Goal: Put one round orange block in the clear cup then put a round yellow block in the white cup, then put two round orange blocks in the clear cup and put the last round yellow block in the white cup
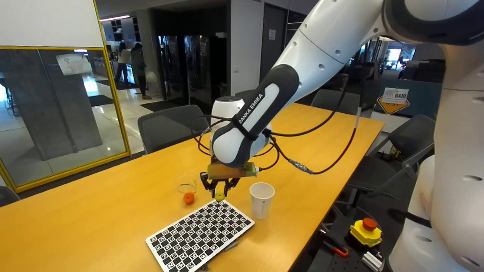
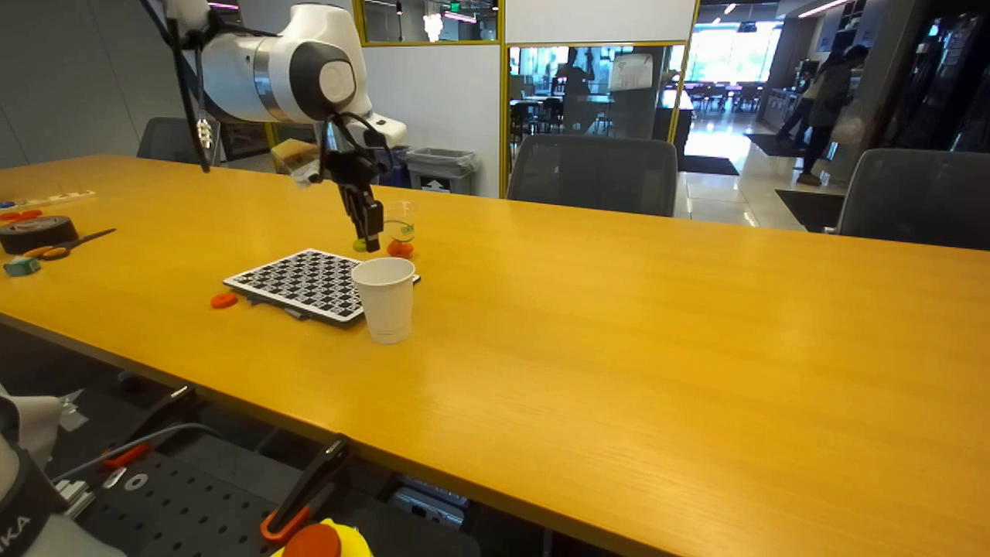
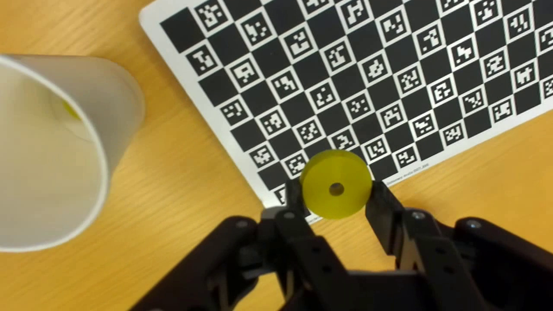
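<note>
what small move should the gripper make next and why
Probably ease the gripper sideways over the white cup, lifting if needed: it holds a yellow block off to that cup's side, and another yellow block partly shows inside it.

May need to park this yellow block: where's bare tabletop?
Bare tabletop, in an exterior view: right of the white cup; between scissors and the lone orange block. Crowded: by the clear cup, where fingers hold the yellow block near the ChArUco board.
</note>
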Controlling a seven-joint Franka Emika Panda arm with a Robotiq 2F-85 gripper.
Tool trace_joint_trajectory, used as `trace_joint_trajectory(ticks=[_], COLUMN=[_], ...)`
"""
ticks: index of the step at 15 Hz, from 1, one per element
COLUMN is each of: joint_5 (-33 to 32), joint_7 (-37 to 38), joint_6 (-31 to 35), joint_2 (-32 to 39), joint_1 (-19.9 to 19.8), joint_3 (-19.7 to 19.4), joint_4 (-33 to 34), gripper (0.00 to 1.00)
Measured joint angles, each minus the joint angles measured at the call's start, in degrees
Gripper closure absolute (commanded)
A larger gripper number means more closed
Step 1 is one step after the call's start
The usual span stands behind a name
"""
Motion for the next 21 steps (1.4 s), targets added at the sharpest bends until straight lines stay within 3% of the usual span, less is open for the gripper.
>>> trace_joint_trajectory(ticks=[12, 21], joint_5=[-4.7, -5.2], joint_7=[11.4, 16.8], joint_6=[0.6, 0.5], joint_2=[-15.8, -20.6], joint_1=[-6.0, -12.3], joint_3=[1.1, 4.1], joint_4=[-12.8, -18.8], gripper=[0.76, 0.76])
